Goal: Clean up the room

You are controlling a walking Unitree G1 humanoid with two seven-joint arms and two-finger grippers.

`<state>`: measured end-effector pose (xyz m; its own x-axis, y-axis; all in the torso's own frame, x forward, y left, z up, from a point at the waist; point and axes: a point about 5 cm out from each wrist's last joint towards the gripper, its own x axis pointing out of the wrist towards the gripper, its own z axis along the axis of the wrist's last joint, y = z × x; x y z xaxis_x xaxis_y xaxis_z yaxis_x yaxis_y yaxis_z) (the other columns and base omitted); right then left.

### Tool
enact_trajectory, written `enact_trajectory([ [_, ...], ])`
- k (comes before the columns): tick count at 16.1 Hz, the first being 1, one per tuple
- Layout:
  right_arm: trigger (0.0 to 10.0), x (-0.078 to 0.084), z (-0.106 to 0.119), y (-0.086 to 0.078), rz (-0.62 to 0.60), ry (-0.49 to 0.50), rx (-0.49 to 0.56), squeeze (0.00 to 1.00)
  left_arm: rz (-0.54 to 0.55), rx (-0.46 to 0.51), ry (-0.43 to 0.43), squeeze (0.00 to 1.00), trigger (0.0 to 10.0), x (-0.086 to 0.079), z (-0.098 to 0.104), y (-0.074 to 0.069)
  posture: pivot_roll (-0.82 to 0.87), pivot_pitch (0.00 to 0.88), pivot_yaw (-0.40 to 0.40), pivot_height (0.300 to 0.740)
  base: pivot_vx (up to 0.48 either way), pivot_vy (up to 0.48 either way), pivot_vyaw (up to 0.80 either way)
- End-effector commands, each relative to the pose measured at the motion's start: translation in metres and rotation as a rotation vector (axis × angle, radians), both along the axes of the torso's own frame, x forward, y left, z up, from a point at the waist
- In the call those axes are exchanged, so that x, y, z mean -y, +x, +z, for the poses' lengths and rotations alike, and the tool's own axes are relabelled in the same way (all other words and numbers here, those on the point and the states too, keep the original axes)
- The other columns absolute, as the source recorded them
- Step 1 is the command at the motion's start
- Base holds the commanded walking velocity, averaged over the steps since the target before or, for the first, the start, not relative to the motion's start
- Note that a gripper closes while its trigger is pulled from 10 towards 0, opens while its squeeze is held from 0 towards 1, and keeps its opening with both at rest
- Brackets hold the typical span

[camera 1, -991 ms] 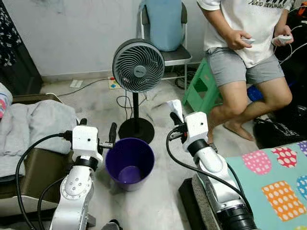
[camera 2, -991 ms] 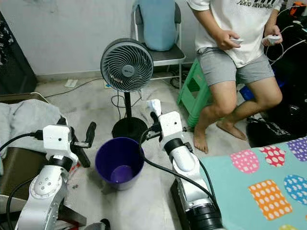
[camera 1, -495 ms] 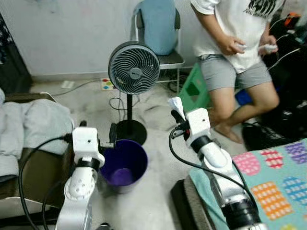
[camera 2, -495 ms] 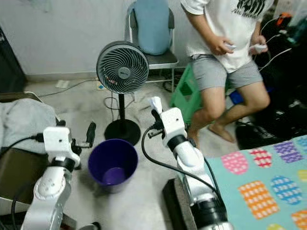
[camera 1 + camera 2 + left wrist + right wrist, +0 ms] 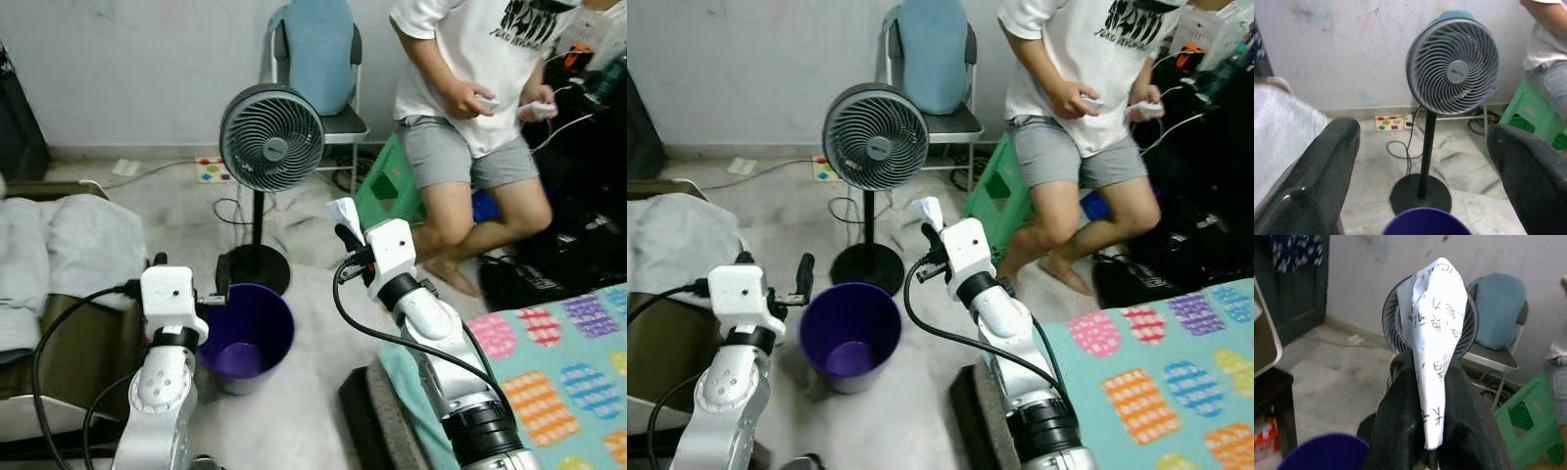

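A purple bin [image 5: 245, 336] stands on the floor between my arms, nothing but its purple bottom showing inside. My right gripper [image 5: 347, 235] is shut on a crumpled white paper with handwriting [image 5: 1437, 338], held up to the right of the bin and above its rim level. The paper [image 5: 344, 211] sticks out above the black fingers [image 5: 1400, 431]. My left gripper [image 5: 191, 276] is open with nothing between its fingers [image 5: 1327, 166], just left of the bin's rim [image 5: 1425, 218].
A grey standing fan [image 5: 271, 137] is right behind the bin. A person sits on a green stool [image 5: 392, 181] at the back right, holding controllers. A chair with a blue cushion [image 5: 315, 49] is against the wall. Grey bedding [image 5: 59, 255] lies left, a patterned mat [image 5: 558, 372] right.
The camera has shifted, so the whole scene moved in frame. My right gripper with the paper has barely moved and is no nearer the bin. The left gripper holds its place beside the bin.
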<state>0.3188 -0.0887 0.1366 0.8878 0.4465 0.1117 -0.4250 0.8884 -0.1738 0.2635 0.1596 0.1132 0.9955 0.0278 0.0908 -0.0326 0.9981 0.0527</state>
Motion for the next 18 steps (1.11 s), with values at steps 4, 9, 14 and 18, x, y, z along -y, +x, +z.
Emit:
enact_trajectory([
  [4, 10.0, 0.019, -0.006, -0.002, -0.143, 0.04, 0.011, 0.0, -0.124, -0.006, 0.017, 0.0, 10.0, 0.013, 0.004, 0.016, -0.01, 0.004, 0.023, 0.74, 0.0, 0.0, 0.0],
  [9, 10.0, 0.027, -0.013, -0.008, -0.219, 0.062, 0.004, 0.0, -0.172, -0.011, 0.03, 0.0, 10.0, 0.014, 0.005, 0.028, -0.04, 0.0, 0.055, 0.74, 0.0, 0.0, 0.0],
  [14, 10.0, 0.034, -0.01, -0.01, -0.247, 0.053, 0.02, 0.0, -0.185, -0.032, 0.027, 0.0, 10.0, 0.011, -0.001, 0.029, -0.08, 0.025, 0.084, 0.74, 0.0, 0.0, 0.0],
  [18, 10.0, 0.035, -0.02, -0.02, -0.279, 0.065, -0.006, 0.0, -0.217, -0.049, 0.027, 0.0, 10.0, 0.015, -0.009, 0.022, -0.07, 0.007, 0.094, 0.74, 0.0, 0.0, 0.0],
])
